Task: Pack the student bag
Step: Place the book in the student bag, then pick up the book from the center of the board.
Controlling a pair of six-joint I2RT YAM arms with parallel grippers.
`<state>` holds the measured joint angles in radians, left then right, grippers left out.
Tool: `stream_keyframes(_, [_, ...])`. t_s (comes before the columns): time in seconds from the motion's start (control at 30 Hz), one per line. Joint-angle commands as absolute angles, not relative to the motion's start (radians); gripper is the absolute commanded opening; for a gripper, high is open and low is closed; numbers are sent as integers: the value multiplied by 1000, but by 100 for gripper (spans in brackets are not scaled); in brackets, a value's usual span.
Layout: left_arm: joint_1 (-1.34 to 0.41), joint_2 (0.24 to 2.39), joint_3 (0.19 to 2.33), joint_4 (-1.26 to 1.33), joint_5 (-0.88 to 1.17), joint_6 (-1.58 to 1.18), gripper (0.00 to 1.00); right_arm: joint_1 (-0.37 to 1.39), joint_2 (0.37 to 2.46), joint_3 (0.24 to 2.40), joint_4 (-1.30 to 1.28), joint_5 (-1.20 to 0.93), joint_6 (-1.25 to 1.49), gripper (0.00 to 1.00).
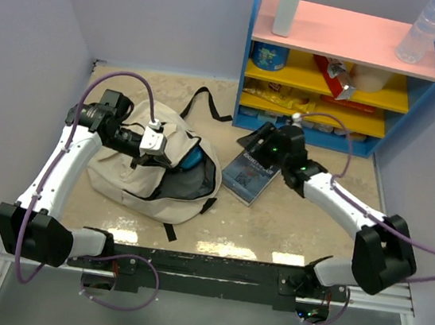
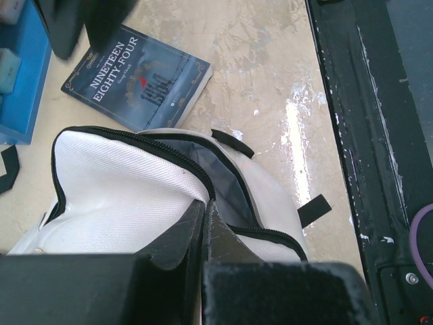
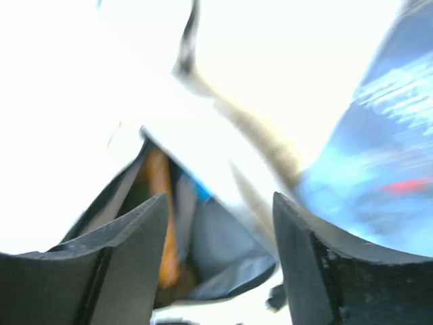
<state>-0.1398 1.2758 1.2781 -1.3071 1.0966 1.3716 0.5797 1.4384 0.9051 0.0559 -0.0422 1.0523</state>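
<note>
The student bag (image 1: 147,179) lies unzipped on the surface (image 1: 289,228), with a blue item (image 1: 194,159) already inside. The left end effector (image 1: 156,142) is clamped on the rim of the bag's opening. Just right of the bag, a book (image 1: 249,176) is not yet packed. The right end effector (image 1: 254,142) hangs over it, jaws apart and empty.

Right wrist view: blurred and overexposed throughout. Beyond the right gripper (image 3: 220,203), the student bag (image 3: 210,247) interior shows orange and blue shapes that cannot be identified. Right of its fingers, the book (image 3: 379,169) is a blue smear.

Left wrist view: the left gripper (image 2: 204,227) hides the bag's near rim. A dark out-of-focus shape (image 2: 81,24) covers the book's far corner.
</note>
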Motion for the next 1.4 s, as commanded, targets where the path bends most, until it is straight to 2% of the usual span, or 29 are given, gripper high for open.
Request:
stream_keyframes(0.0, [-152, 1250, 1281, -1293, 1209, 1384, 0, 422, 1373, 867, -175, 17, 908, 69])
stream_keyframes(0.1, [-152, 1250, 1279, -1287, 1207, 1384, 0, 278, 1396, 859, -256, 22, 855, 70])
stream_keyframes(0.2, [-152, 1252, 1278, -1282, 1219, 1384, 0, 244, 1437, 861, -279, 14, 836, 70])
stream_keyframes(0.5, [-152, 1252, 1269, -1284, 1212, 1397, 0, 242, 1499, 815, -252, 2, 876, 66])
stream_keyframes(0.7, [-152, 1255, 1262, -1287, 1210, 1410, 0, 253, 1551, 750, -134, -54, 934, 60])
stream_keyframes(0.93, [-152, 1253, 1258, -1290, 1206, 1414, 0, 285, 1626, 738, -8, -87, 986, 58])
stream_keyframes(1.03, [-152, 1255, 1259, -1292, 1203, 1413, 0, 304, 1660, 765, -5, -89, 986, 52])
stream_keyframes(1.17, [-152, 1255, 1258, -1293, 1195, 1416, 0, 321, 1651, 781, -5, -77, 986, 38])
stream_keyframes(1.37, [-152, 1255, 1252, -1289, 1196, 1419, 0, 351, 1615, 819, -18, -55, 973, 37])
